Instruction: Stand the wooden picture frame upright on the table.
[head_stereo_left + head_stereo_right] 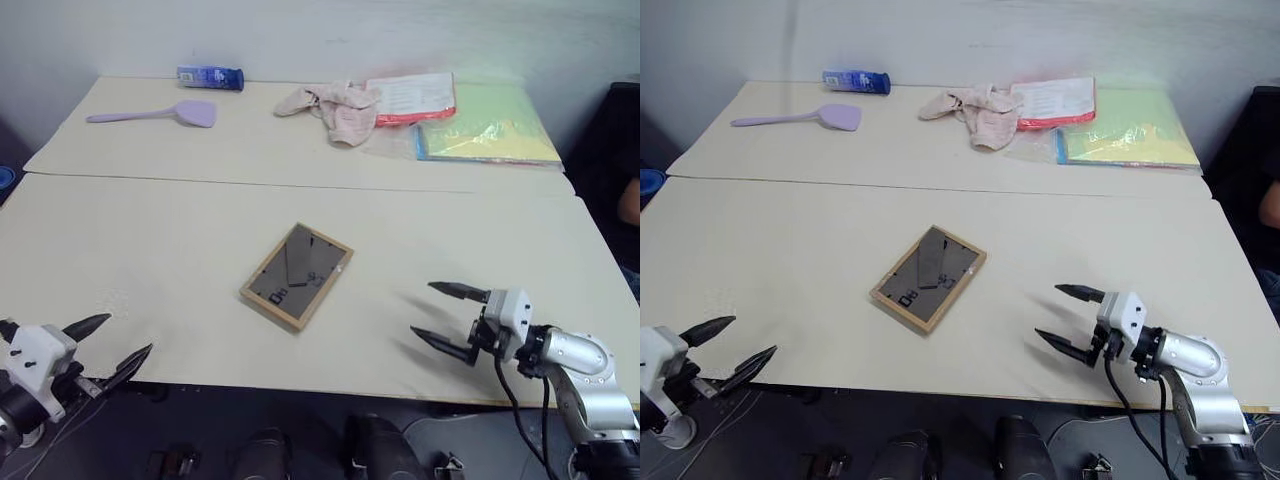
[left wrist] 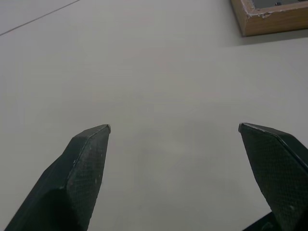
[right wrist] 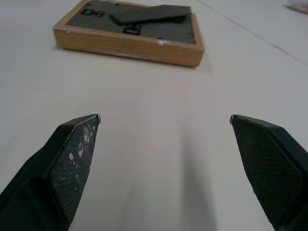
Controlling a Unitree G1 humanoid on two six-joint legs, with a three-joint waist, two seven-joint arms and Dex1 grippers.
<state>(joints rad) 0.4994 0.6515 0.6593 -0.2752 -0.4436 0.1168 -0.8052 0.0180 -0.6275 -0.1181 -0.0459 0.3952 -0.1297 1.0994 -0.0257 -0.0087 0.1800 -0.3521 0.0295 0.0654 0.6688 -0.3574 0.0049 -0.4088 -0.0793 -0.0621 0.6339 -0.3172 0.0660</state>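
My right gripper (image 1: 450, 322) hangs spread wide and holding nothing, just over the table (image 1: 180, 260) near its front edge. My left gripper (image 1: 110, 347) is likewise released, at the front left edge. Between them, apart from both, the wooden picture frame (image 1: 296, 276) lies flat, back panel up, easel stand folded down. I see just one corner of it from the left wrist; its clips are hard to make out

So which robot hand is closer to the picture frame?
The right gripper. It hovers open just right of the frame, pointing at it. The left gripper, also open, sits farther off at the table's near-left edge.
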